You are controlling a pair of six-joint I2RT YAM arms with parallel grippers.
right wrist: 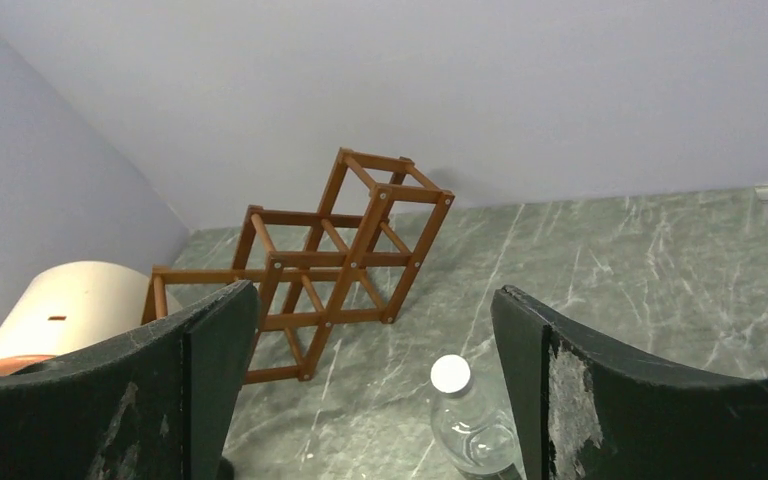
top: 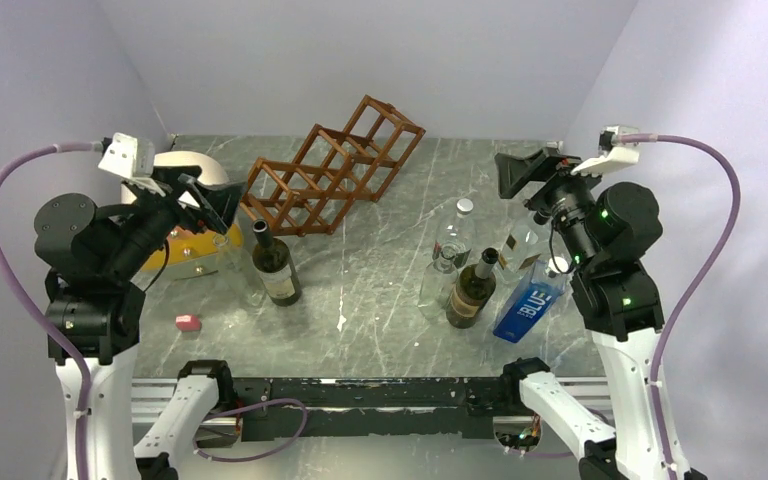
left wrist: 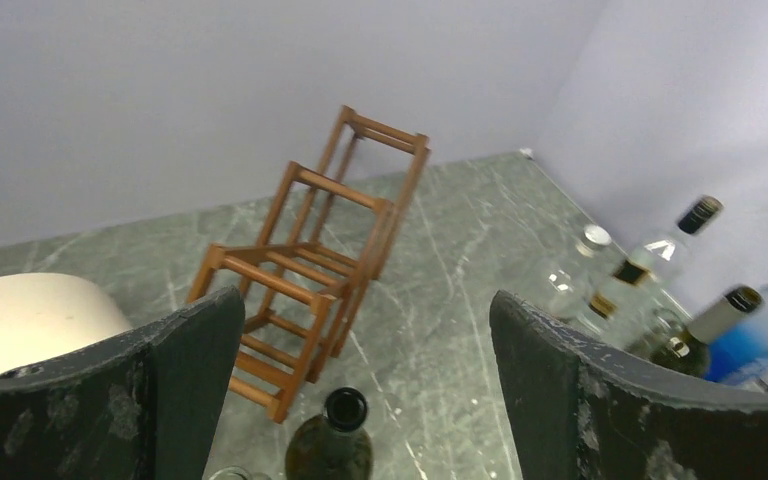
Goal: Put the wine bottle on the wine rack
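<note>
The reddish-brown wooden wine rack (top: 332, 168) stands at the back centre of the table, and shows in the left wrist view (left wrist: 310, 260) and the right wrist view (right wrist: 330, 250). A dark green wine bottle (top: 275, 265) stands upright in front of it, its open mouth (left wrist: 346, 410) below and between my left fingers. A second dark wine bottle (top: 472, 290) stands in the right cluster. My left gripper (top: 215, 205) (left wrist: 365, 300) is open and empty, above and left of the first bottle. My right gripper (top: 520, 172) (right wrist: 375, 292) is open and empty, high at the right.
A cream-and-orange cylinder (top: 185, 170) lies at the back left. Clear bottles (top: 453, 240) (right wrist: 465, 415) and a blue carton (top: 530, 300) crowd the right side beside the second wine bottle. A small pink item (top: 188, 322) lies near the front left.
</note>
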